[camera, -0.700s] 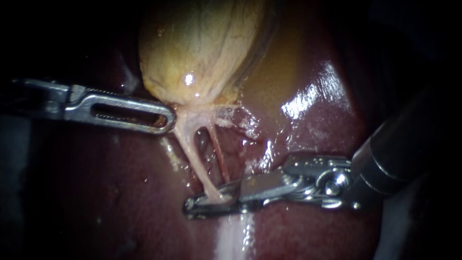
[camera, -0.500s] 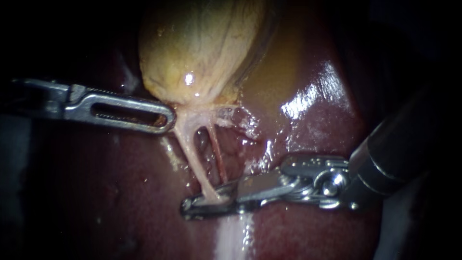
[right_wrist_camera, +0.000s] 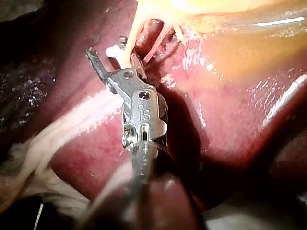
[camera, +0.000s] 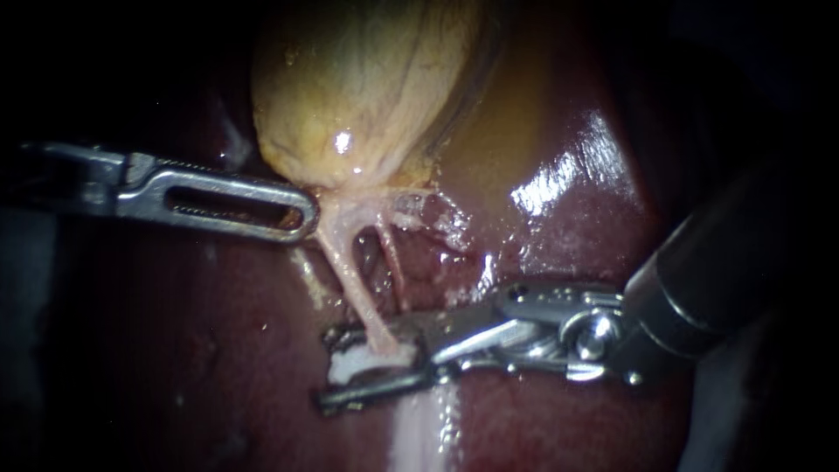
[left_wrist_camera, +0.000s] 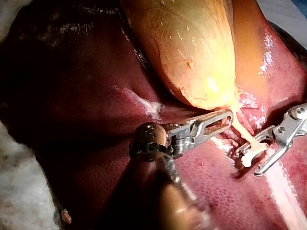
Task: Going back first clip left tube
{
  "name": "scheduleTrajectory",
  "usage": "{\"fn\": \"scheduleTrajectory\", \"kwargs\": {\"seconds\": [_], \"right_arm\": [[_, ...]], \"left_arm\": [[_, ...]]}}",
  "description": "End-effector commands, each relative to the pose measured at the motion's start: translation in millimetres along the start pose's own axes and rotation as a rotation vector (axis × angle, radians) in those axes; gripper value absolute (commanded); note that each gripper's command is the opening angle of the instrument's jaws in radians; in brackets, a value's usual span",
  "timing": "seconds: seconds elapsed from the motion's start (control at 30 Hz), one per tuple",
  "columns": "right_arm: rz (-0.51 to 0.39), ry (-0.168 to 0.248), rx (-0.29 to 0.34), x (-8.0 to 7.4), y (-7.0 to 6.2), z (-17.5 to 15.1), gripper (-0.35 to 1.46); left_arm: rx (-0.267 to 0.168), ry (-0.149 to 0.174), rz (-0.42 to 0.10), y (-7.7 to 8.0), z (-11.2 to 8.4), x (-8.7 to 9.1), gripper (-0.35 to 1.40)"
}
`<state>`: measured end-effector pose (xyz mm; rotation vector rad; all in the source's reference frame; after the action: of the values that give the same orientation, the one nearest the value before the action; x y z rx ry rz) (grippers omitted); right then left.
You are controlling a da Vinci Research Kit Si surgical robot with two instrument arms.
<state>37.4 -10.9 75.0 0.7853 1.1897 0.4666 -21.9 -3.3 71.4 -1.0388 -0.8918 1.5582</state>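
Observation:
The yellow gallbladder (camera: 367,87) lies on the dark red liver (camera: 568,236). Two tubes run down from its neck: the pale left tube (camera: 350,271) and a thinner reddish right tube (camera: 393,262). A white clip (camera: 363,360) sits across the lower end of the left tube. My right instrument (camera: 330,371) stands open, one jaw above the clip and one below it. The clip (left_wrist_camera: 252,152) also shows between those jaws (left_wrist_camera: 247,162) in the left wrist view. My left instrument (camera: 301,218), with slotted jaws, is shut on the tissue at the gallbladder's neck.
A pale streak (camera: 424,428) runs down the liver below the clip. Wet glare (camera: 559,175) marks the liver to the right of the gallbladder. The right instrument's dark shaft (camera: 725,262) fills the right side. White cloth (right_wrist_camera: 33,158) lies at the liver's edge.
My right instrument's jaws, closed around the left tube's lower end before, have opened; a white clip now shows on the tube between them. The left instrument has not moved.

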Motion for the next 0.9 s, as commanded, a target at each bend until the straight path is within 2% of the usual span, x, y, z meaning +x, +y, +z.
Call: {"fn": "scheduleTrajectory", "kwargs": {"seconds": [0.03,0.13,0.47,0.9], "right_arm": [[-0.005,0.000,-0.001,0.0,0.0,-0.1,0.49],[-0.038,0.000,-0.003,0.2,0.2,-0.4,0.49],[-0.049,0.003,-0.007,0.7,0.4,-2.1,0.49],[-0.072,0.010,-0.016,2.1,-0.3,-9.5,0.49]], "left_arm": [[0.000,0.000,0.000,0.0,0.0,0.0,-0.35],[0.000,0.000,0.000,0.0,0.0,0.0,-0.35],[0.000,0.000,0.000,0.0,-0.1,0.0,-0.35],[-0.001,0.000,0.001,0.0,-0.1,-0.1,-0.35]]}}
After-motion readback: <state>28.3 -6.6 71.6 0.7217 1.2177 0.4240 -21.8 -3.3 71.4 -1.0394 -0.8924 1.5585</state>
